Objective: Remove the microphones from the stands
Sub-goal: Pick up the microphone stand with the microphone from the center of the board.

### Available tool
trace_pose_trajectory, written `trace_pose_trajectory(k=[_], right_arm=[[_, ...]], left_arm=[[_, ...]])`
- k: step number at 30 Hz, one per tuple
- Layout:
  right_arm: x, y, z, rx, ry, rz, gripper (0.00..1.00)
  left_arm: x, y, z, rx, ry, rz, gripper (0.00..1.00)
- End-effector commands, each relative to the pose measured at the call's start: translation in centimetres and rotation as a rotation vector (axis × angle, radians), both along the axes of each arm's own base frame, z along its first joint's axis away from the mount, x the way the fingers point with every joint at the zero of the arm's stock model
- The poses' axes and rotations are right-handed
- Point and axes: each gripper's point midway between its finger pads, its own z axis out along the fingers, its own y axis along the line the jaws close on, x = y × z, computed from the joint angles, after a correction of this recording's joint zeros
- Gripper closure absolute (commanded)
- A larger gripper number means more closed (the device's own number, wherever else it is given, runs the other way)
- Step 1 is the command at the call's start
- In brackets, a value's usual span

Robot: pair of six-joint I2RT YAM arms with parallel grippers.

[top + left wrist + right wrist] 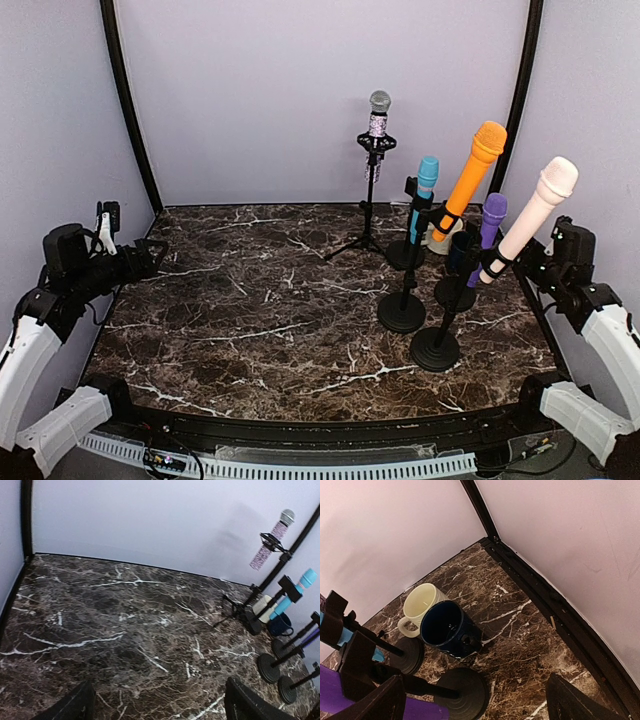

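The left fingers (75,707) are spread wide over the left side of the table (250,320); only marble shows between them, and they grip and touch nothing. The right fingers (575,700) are likewise parted wide at the right side and hold nothing; below them lie a round stand base (462,690), a cream mug (422,602) and a dark blue mug (445,625) touching it. The silver microphone (379,103) sits clipped in its tripod stand (368,215) at the back of the table, well apart from both arms. The blue microphone (427,178), orange microphone (478,165), purple microphone (490,225) and cream microphone (545,195) sit tilted in round-based stands near the right arm; whether the right fingers touch any clip cannot be told.
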Motion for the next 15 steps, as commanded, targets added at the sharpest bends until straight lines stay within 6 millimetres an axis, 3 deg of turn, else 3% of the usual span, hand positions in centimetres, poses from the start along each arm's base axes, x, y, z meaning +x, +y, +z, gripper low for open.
trace_pose_trajectory(k=[1,6,10,11,12,13,14,15], right_arm=[[1.0,1.7,2.7,0.017,-0.106,0.094,0.01],[1.1,2.2,2.6,0.025,-0.110,0.125,0.01],[1.1,2.1,2.7,0.007,-0.101,0.127,0.01],[1.1,2.0,2.8,-0.001,-0.099,0.121,0.01],[1.1,1.9,2.8,-0.006,-0.094,0.116,0.01],[1.0,1.8,3.0,-0.012,-0.094,0.113,0.01],[1.0,1.8,3.1,-0.016,-0.093,0.113,0.01],[1.1,1.8,3.1,-0.017,-0.092,0.115,0.02]], left_arm=[[-0.7,-5.3,4.4,-0.032,-0.115,-0.226,0.08],[-0.9,-11.0,3.8,0.028,-0.112,-0.393,0.08],[-2.0,-18.2,2.1,0.078,-0.136,-0.609,0.08],[-2.9,-20.3,3.0,0.060,-0.190,-0.673,0.08],[-2.9,-21.9,1.8,0.071,-0.177,-0.716,0.08],[-3.7,-23.6,2.7,0.048,-0.228,-0.764,0.08],[-3.7,-25.1,1.4,0.054,-0.206,-0.805,0.08],[-4.2,-26.4,2.4,0.033,-0.252,-0.840,0.08]])
